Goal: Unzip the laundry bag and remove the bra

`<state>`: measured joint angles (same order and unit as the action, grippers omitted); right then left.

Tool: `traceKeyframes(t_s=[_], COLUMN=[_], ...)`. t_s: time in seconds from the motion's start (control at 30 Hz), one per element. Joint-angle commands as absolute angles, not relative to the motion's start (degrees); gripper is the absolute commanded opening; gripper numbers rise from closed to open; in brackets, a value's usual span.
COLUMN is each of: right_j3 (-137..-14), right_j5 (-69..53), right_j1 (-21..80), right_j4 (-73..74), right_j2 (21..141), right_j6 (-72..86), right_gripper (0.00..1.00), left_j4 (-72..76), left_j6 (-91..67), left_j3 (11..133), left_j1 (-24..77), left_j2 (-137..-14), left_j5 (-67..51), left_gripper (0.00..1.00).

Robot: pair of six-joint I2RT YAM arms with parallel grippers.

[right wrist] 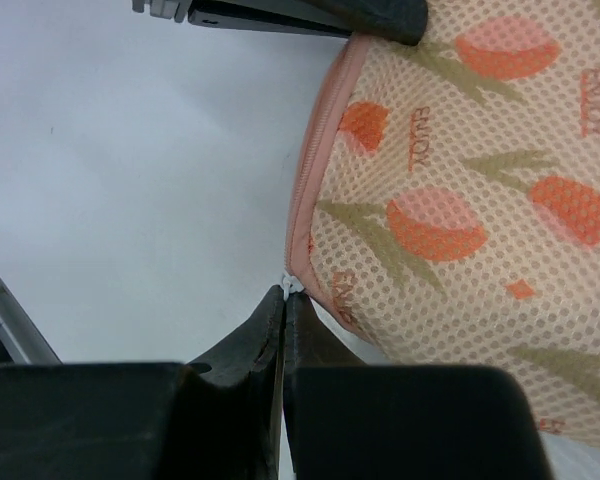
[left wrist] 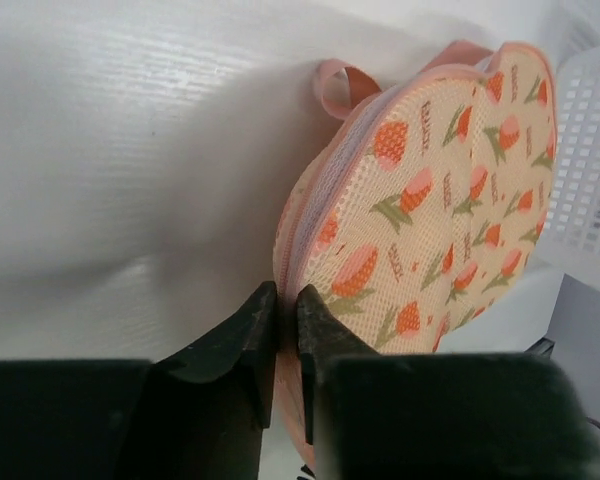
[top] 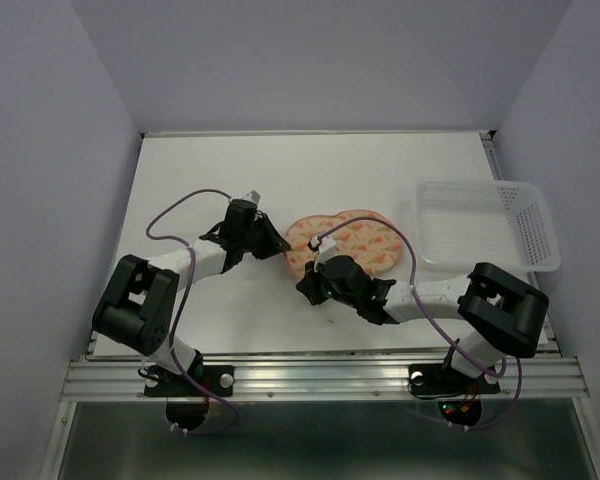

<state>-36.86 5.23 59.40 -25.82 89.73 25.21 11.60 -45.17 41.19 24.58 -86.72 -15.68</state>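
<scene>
The jaws of my left gripper (left wrist: 286, 295) are pressed almost together, with the pink rim of the laundry bag (left wrist: 440, 200) pinched between them at its left end. The jaws of my right gripper (right wrist: 284, 295) are fully closed, and right at their tips sits what looks like the small pale zip tab (right wrist: 292, 284), on the bag's near-left edge. The bag lies flat on the table (top: 210, 170), a little right of the middle, with both my grippers at its left end. The basket (top: 525, 215) stands apart from it to the right. The zip (right wrist: 315, 150) looks closed all along the part I can see. I cannot see the bra, so I judge it is inside. The risk lies in how little I have hold of. The tab is caught only at the very tips, so a quick or crooked pull could let it slip out. My left pinch holds only a thin strip of soft rim. If that gives way, the whole bag will slide along with the tab and the zip will not open. The zip also curves tightly here, so pulling straight rather than following the bend could jam the slider in the mesh. My two grips sit close together, and the fingers could knock each other as I begin.
</scene>
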Motion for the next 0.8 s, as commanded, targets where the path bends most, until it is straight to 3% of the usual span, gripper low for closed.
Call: traceKeyframes(t_s=[0.0, 0.03, 0.1, 0.13, 0.2, 0.3, 0.4, 0.63, 0.7, 0.73, 0.77], right_j3=[-39.99, -40.25, -41.39, -42.18, -43.32, -45.17, -47.01, -48.78, -48.95, -49.04, -49.04], right_j5=[1.76, 2.02, 2.46, 2.90, 3.34, 3.51, 3.60, 2.90, 2.64, 2.64, 2.64], right_j1=[60.29, 60.29, 60.29, 60.29, 60.29, 60.29, 60.29, 60.29, 60.29, 60.29, 60.29], right_j4=[-27.16, -27.33, -27.51, -27.51, -27.60, -27.68, -28.21, -29.09, -29.27, -29.27, -29.27], right_j2=[91.22, 91.58, 92.28, 92.89, 93.69, 95.09, 97.46, 99.67, 100.11, 100.19, 100.28], right_j6=[25.40, 25.40, 24.61, 24.09, 23.56, 22.85, 22.68, 23.47, 23.82, 23.82, 23.99], right_gripper=[0.01, 0.01, 0.01, 0.01, 0.01, 0.01, 0.01, 0.01, 0.01, 0.01, 0.01], left_j4=[12.66, 12.83, 13.45, 13.62, 13.36, 13.27, 14.06, 14.76, 15.55, 16.51, 17.31], left_j6=[-41.66, -41.83, -42.71, -43.06, -43.41, -44.90, -47.45, -50.36, -50.54, -51.15, -51.67], left_j3=[47.37, 47.46, 46.15, 44.40, 42.38, 37.28, 29.29, 24.00, 23.99, 24.08, 24.08], left_j1=[22.76, 22.76, 22.85, 22.85, 22.85, 22.94, 23.11, 24.34, 24.43, 24.43, 24.96], left_j2=[-88.15, -88.07, -86.58, -84.92, -82.81, -77.97, -69.81, -64.42, -65.12, -66.08, -66.53], left_j5=[-12.30, -12.74, -13.36, -13.19, -12.66, -12.04, -11.87, -11.07, -11.25, -11.77, -12.04], left_gripper=[0.28, 0.41, 0.56, 0.71, 0.85, 0.90, 0.90, 0.82, 0.70, 0.57, 0.35])
